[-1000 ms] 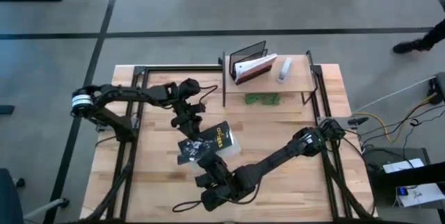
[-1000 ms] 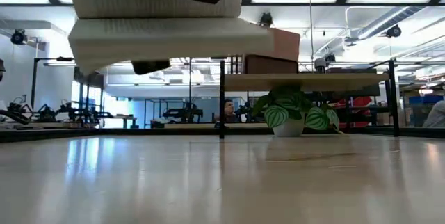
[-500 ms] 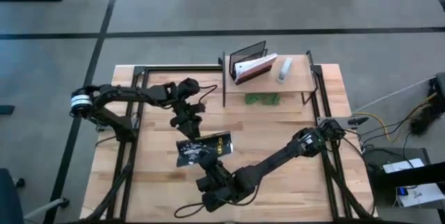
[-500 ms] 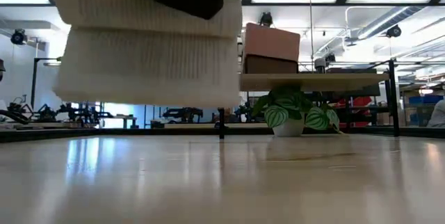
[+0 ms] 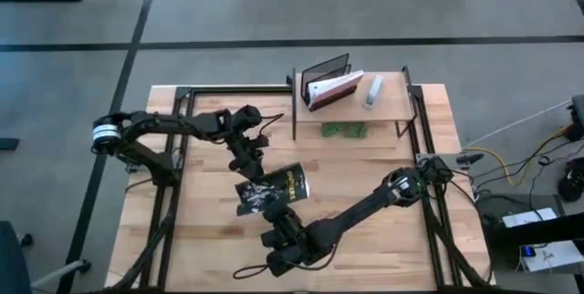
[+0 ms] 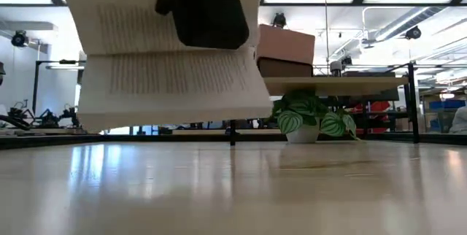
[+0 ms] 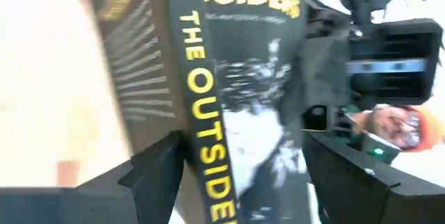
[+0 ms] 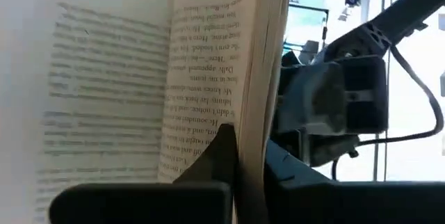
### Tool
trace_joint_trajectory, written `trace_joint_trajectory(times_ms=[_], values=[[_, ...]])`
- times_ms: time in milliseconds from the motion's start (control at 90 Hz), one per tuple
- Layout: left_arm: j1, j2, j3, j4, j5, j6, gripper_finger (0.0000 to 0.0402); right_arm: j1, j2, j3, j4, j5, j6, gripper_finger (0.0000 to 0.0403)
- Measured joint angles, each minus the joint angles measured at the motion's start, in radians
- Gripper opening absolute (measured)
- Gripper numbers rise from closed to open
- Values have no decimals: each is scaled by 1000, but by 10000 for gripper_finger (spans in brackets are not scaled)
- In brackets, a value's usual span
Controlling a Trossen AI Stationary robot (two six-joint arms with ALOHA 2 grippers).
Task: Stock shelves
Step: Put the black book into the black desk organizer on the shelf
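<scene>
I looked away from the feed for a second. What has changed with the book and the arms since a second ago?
The black paperback, held off the table between both grippers, has turned and tilted; its open pages still show in the low view. The left gripper and right gripper barely shifted. The shelf, with its books and the plant beneath, stayed as it was.

Two dark, near-black jointed arms, slim links with bulkier rounded joints. Left arm (image 5: 173,122) has a white-and-silver ring band at its base joint near the table's left edge, thin black cable looping by the wrist. Right arm (image 5: 365,210) long and tapering, black cable trailing from its wrist end. Left gripper (image 7: 243,175) shows two flat matte-black fingers with angular edges. Right gripper (image 8: 233,175): black finger, wedge-shaped tip, black crossbar.
</scene>
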Motion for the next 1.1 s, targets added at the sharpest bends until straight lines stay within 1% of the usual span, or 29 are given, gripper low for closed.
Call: trace_joint_trajectory(times_ms=[111, 178, 389, 444, 544, 578, 700, 767, 867, 978, 1056, 1100], values=[[-1, 0, -15, -63, -89, 68, 272, -1, 0, 0, 14, -2, 13, 0], [-2, 0, -29, -80, -131, 97, 272, -3, 0, -6, 11, -11, 64, 0], [-17, 0, -122, -51, -162, 91, 272, -8, 7, -41, 10, -38, 130, 0], [-22, 1, -145, -36, -198, 82, 272, -8, 9, -48, 8, -64, 145, 0], [-28, 1, -186, 4, -263, 60, 272, -8, 19, -63, 46, -143, 183, 0], [-28, 1, -196, 13, -266, 57, 272, -8, 22, -66, 53, -157, 186, 0], [-33, 2, -234, 83, -266, 20, 272, -8, 41, -80, 87, -157, 175, 0], [-38, 2, -247, 92, -267, 4, 272, -8, 53, -84, 85, -165, 175, 0], [-52, 2, -254, 104, -270, 2, 272, -8, 78, -84, 101, -205, 183, 0], [-57, 2, -255, 104, -323, 4, 272, -7, 108, -85, 113, -251, 183, 0], [-53, 2, -255, 99, -360, 8, 272, -2, 123, -85, 113, -258, 177, 0], [-47, 2, -255, 91, -360, 16, 272, 0, 127, -85, 113, -254, 161, 0]])
